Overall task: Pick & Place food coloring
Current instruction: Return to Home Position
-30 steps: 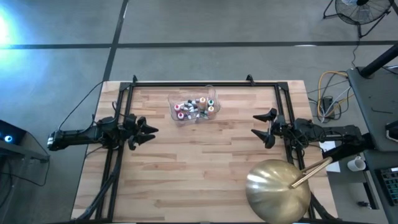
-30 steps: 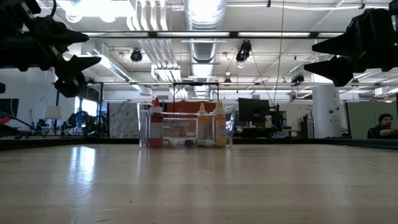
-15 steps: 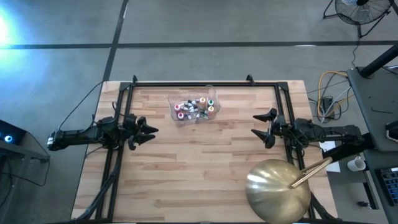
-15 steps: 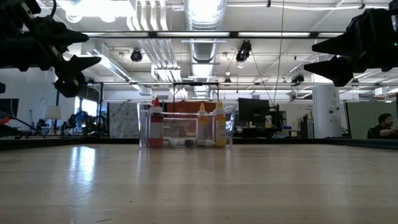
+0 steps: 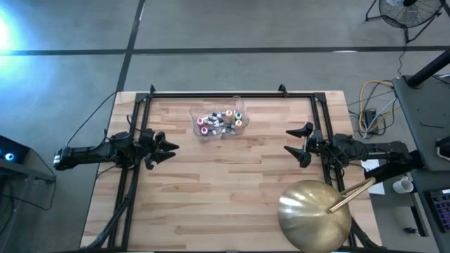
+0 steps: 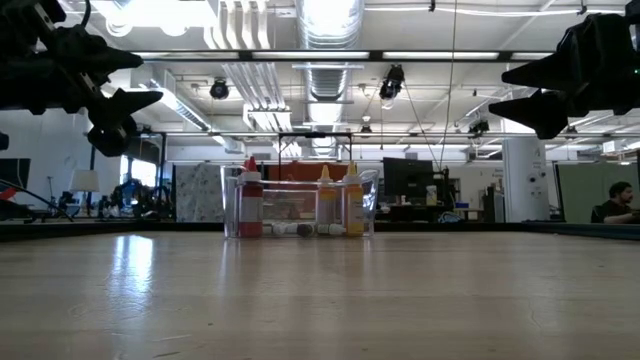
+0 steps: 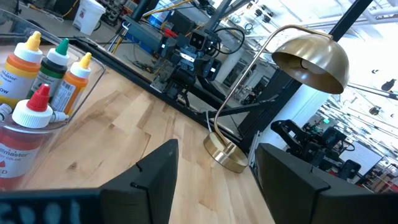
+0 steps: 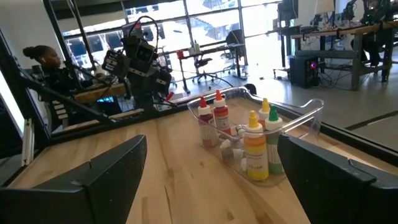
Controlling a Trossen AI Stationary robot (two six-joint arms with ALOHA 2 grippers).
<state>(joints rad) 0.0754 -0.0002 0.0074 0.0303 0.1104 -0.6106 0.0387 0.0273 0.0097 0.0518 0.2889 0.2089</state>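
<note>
Honestly, the homing step looks pretty much done to me, so the trick is just parking both arms wide and high without sweeping anything. High view: the left pincer (image 5: pixel 167 148) sits at the left edge of the desk (image 5: pixel 225 190) and the right pincer (image 5: pixel 287 140) at the right edge. The left is part open and the right spread open, both holding nothing, and well apart from the clear tub (image 5: pixel 194 116) near the far edge, where the food coloring bottles (image 5: pixel 219 122) are bunched inside. The gold lamp dome (image 5: pixel 314 214) sits near the right arm, so I'd watch that side. Low view: both pincers hang up off the desk with the tub farther back between them, some bottles upright and a couple lying down. A person (image 6: pixel 620 200) sits way off in the room. Left wrist view: fingers (image 7: pixel 155 180) part open, tub off to one side, lamp across the desk. Right wrist view: spread open and empty, tub and bottles ahead, a person beyond the desk.
</note>
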